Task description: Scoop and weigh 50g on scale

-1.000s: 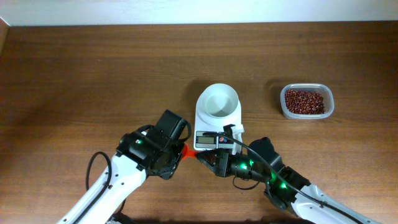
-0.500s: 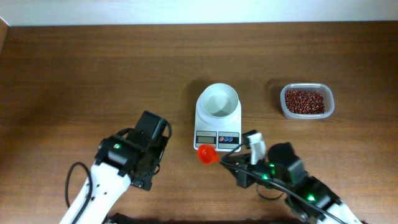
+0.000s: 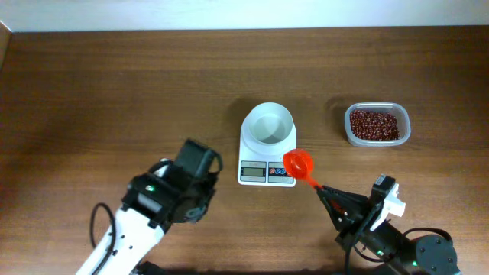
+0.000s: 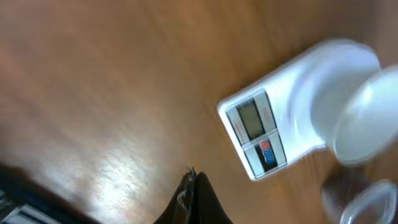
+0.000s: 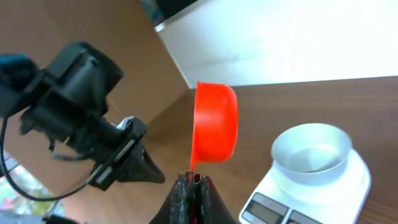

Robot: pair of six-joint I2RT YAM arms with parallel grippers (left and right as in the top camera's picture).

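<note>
On the table point(image 3: 114, 92), one scale point(image 3: 256, 171), one tub point(image 3: 406, 126); right gripper point(image 5: 193, 182) grasps one scoop point(image 3: 298, 162), left gripper point(image 4: 189, 182) clenched

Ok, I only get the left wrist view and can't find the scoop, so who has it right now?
Observer: The right gripper is shut on the handle of the red scoop, which hangs over the front right corner of the scale.
Operator: Any beans in the bowl?
Observer: No, the white bowl looks empty in the right wrist view.
Operator: Where's the supply?
Observer: The clear tub of beans sits to the right of the scale, apart from it.
</note>
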